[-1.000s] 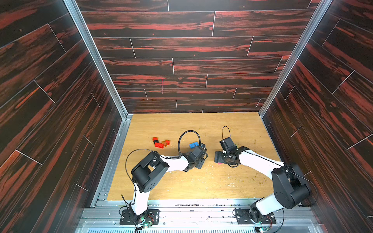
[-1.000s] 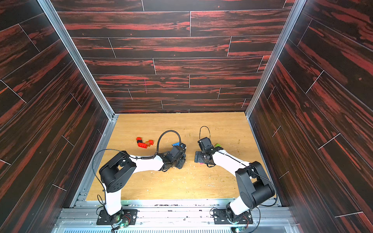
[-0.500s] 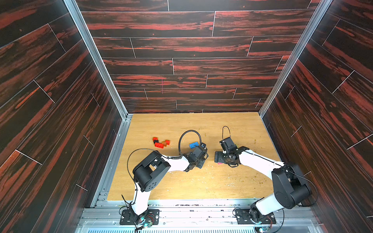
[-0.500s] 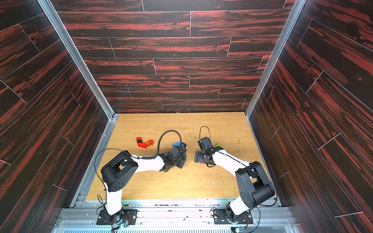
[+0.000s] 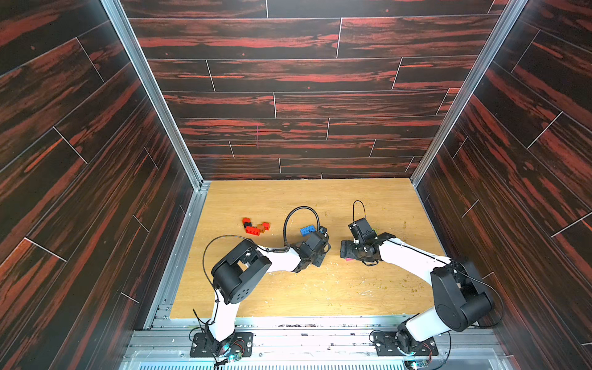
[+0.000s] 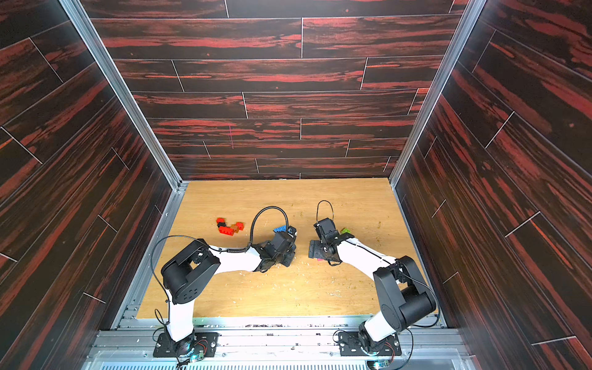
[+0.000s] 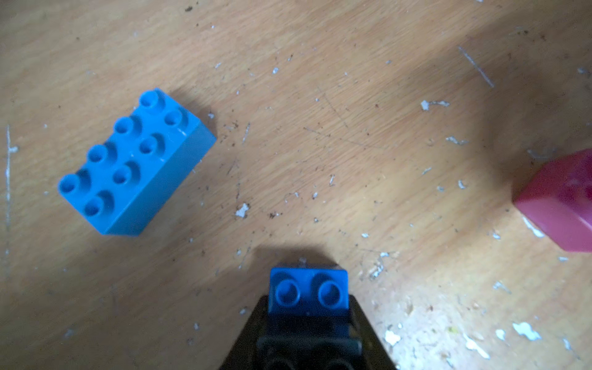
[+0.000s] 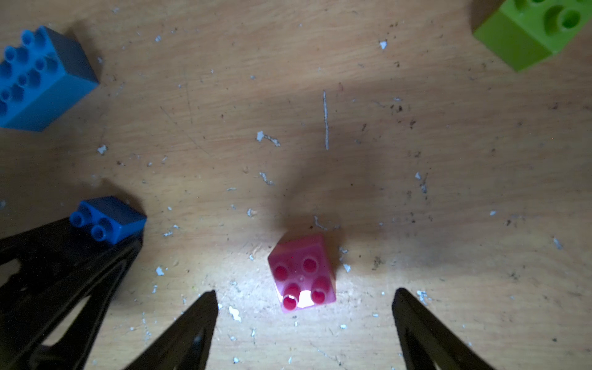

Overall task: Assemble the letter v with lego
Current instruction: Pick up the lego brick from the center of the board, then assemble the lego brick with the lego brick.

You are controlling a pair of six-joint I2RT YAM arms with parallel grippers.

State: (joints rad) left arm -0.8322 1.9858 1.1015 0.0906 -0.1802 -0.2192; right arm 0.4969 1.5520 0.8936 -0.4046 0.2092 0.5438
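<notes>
The left gripper (image 7: 308,299) now clamps the small dark blue brick (image 7: 308,290). A second ago its jaws stand wider apart, and since then they have drawn in until both fingertips press the brick's sides, with the studs facing up. In both top views the left arm's elbow (image 5: 240,275) sits almost where it does a second earlier.

Dark, red-streaked plank walls (image 5: 304,73) close us in on three sides. Our pale wooden worktop (image 5: 320,294) looks scuffed.
</notes>
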